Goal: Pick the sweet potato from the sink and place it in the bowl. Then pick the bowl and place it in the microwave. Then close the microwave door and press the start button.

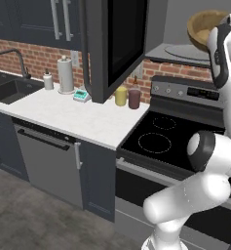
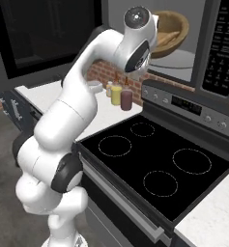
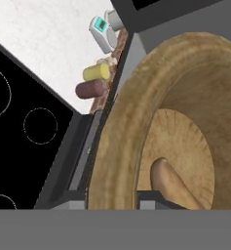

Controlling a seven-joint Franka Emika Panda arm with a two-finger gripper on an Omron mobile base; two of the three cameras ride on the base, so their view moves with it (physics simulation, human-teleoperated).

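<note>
Bowl: the wooden bowl was up high, inside the open front of the microwave, tipped on its side above the grey floor in there.
Bowl rim: in the hand view the rim ran between the two dark finger tips at the bottom, one on each side of it.
Jaws: they were closed on the bowl rim.
Sweet potato: the sweet potato lay inside the bowl, low down, touching the light inside.
Microwave door: the microwave door stood swung open to the left, sticking out over the worktop, its lower edge above the yellow jar.
Room by the bowl: the bowl sat toward the right side of the opening, and bare grey floor showed to its left.
Stove: the black stove top lay under the microwave with nothing on it, so there was open room below the bowl.
Worktop things: the yellow jar and a dark red jar stood side by side at the brick wall, just beside the stove edge.
Sink: the sink was far off to the left, well apart from the arm.
</note>
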